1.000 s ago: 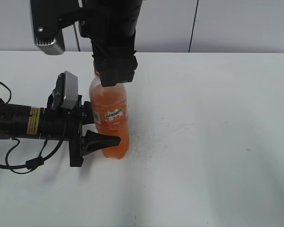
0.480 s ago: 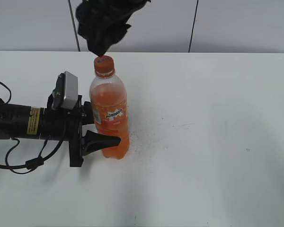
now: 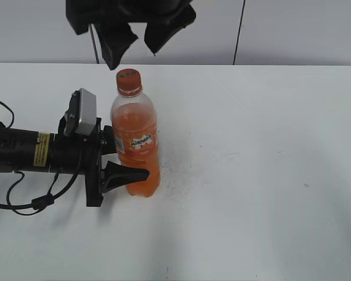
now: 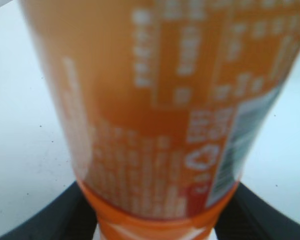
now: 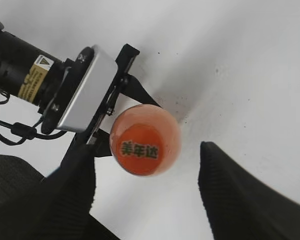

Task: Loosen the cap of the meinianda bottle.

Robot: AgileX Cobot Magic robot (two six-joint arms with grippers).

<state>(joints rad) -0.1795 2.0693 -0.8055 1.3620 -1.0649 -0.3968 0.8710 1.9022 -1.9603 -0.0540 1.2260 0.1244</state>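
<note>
The meinianda bottle (image 3: 136,146) stands upright on the white table, full of orange drink, and its label fills the left wrist view (image 4: 155,100). The orange cap (image 3: 128,81) sits on its neck and shows lettering from above (image 5: 140,142). My left gripper (image 3: 130,159) comes in flat from the left and is shut on the bottle's lower body, one black finger (image 4: 45,225) on each side. My right gripper (image 3: 134,57) hangs open above the cap without touching it. In the right wrist view that gripper (image 5: 146,157) has its fingers (image 5: 240,195) spread wide of the cap.
The left arm (image 3: 23,152) lies low across the table's left side, with its wrist camera (image 3: 85,111) and loose cables (image 3: 23,202). White tabletop (image 3: 257,175) stretches to the right and front. A grey wall (image 3: 281,29) stands behind.
My right gripper was down around the cap; it has lifted straight up off it and stands open above. The left gripper and bottle have not moved.
</note>
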